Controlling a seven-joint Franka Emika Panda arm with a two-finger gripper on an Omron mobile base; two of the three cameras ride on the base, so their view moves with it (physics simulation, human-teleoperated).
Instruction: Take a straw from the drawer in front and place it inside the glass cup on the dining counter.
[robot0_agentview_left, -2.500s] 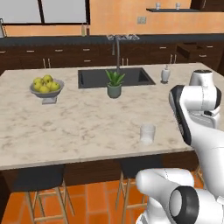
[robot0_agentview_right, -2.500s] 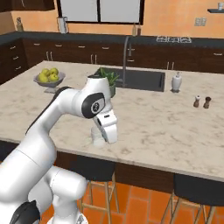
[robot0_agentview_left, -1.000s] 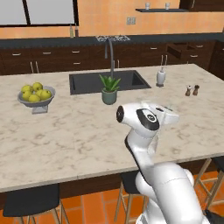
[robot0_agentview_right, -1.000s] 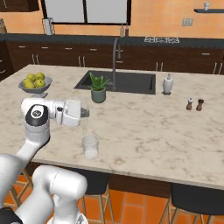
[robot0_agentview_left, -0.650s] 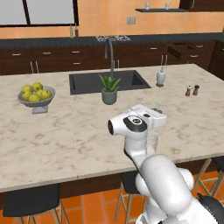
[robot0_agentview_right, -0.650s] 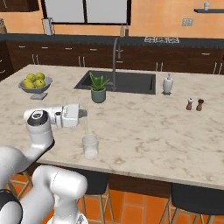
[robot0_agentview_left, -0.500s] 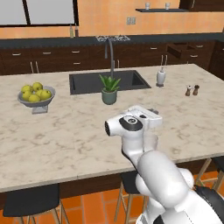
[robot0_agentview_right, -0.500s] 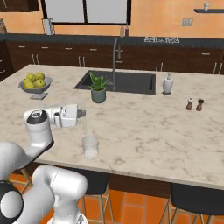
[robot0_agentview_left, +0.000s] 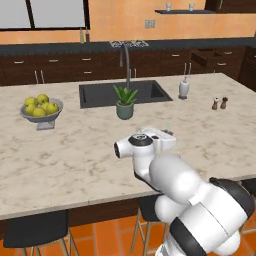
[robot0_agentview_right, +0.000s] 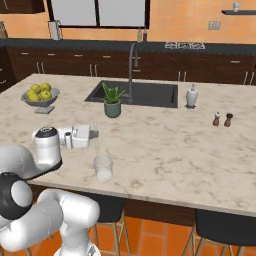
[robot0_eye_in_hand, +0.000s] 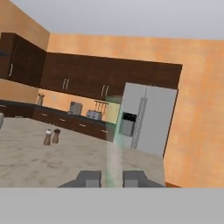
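The gripper (robot0_agentview_right: 93, 134) is clamping the straw (robot0_agentview_right: 97, 142) above the glass cup (robot0_agentview_right: 103, 167), near the dining counter's (robot0_agentview_right: 170, 150) front edge. If it is misaligned, the straw may miss the rim.

The counter (robot0_agentview_right: 165, 145) is beige-white marbled stone with a smooth, faintly polished look. The glass cup (robot0_agentview_right: 103, 167), at the lower left of the right base view, is clear, see-through glass. The straw (robot0_eye_in_hand: 112, 164), low in the centre of the hand view, shows as a pale, translucent strip between the matt dark-grey fingers of the claw (robot0_eye_in_hand: 112, 178). The cabinets (robot0_agentview_left: 60, 70) along the back wall are dark brown wood with slim silvery metal handles. The refrigerator (robot0_eye_in_hand: 146, 122) is smooth grey metal. The floor (robot0_agentview_right: 150, 235) is glossy orange tile.
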